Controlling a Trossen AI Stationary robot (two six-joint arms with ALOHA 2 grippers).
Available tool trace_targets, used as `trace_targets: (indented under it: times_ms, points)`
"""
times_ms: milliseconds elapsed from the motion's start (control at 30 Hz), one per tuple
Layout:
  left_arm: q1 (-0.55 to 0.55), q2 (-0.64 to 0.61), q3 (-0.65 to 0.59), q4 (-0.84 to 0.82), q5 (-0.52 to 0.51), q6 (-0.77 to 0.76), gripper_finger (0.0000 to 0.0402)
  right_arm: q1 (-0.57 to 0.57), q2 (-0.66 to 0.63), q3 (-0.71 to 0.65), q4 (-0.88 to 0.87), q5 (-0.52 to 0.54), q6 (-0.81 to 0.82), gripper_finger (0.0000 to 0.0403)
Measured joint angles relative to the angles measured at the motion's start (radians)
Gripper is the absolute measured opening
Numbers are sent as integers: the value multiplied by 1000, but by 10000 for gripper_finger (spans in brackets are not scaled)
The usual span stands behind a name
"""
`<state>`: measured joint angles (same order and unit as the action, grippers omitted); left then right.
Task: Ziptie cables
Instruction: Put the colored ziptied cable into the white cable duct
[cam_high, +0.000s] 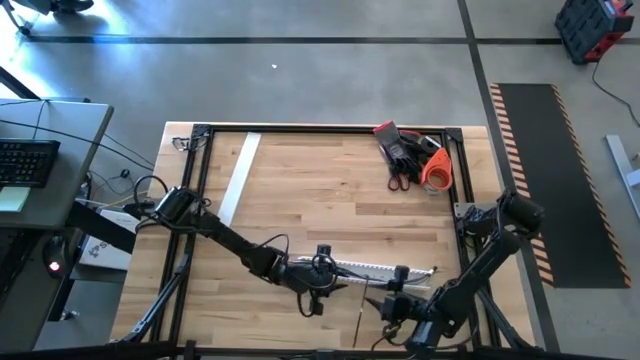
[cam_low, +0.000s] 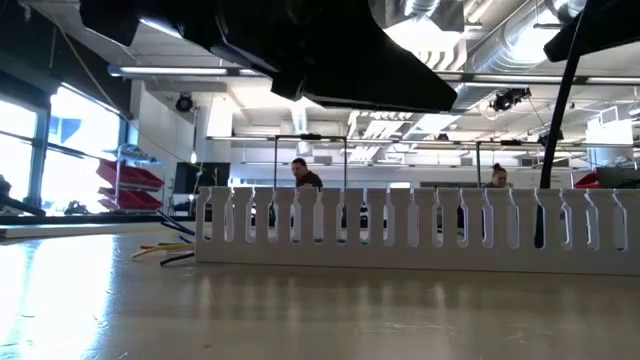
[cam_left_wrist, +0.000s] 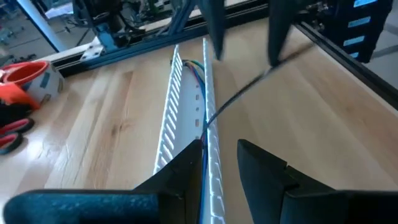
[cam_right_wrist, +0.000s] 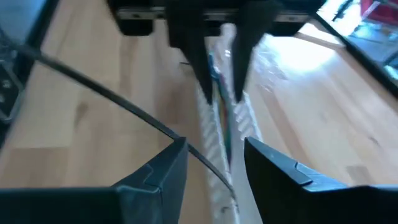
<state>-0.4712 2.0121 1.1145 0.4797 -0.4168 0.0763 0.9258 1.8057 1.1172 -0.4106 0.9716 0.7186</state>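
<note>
Left gripper (cam_left_wrist: 217, 168) straddling slotted channel (cam_left_wrist: 186, 112), jaws parted, gripping nothing | right gripper (cam_right_wrist: 214, 158) facing it, likewise released | cables (cam_right_wrist: 219, 93) lying inside channel | risk: black zip tie (cam_right_wrist: 112, 99) snagging slots, slipping past bundle.

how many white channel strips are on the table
2. One flat white strip lies bare toward the table's far left. One slotted channel lies near the front edge between the left gripper and right gripper, with coloured cables inside. None seem hidden.
</note>
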Motion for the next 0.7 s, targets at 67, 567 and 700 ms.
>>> trace_targets:
  times_ms: [67, 567, 700]
  points:
    - [9, 0, 0, -2, 19, 5, 86, -11, 0, 0, 57, -27, -50, 140]
    - [26, 0, 0, -3, 85, 14, 86, -39, -37, 0, 8, -254, -146, 137]
    - [26, 0, 0, -3, 85, 14, 86, -49, -45, 0, -54, -392, -84, 137]
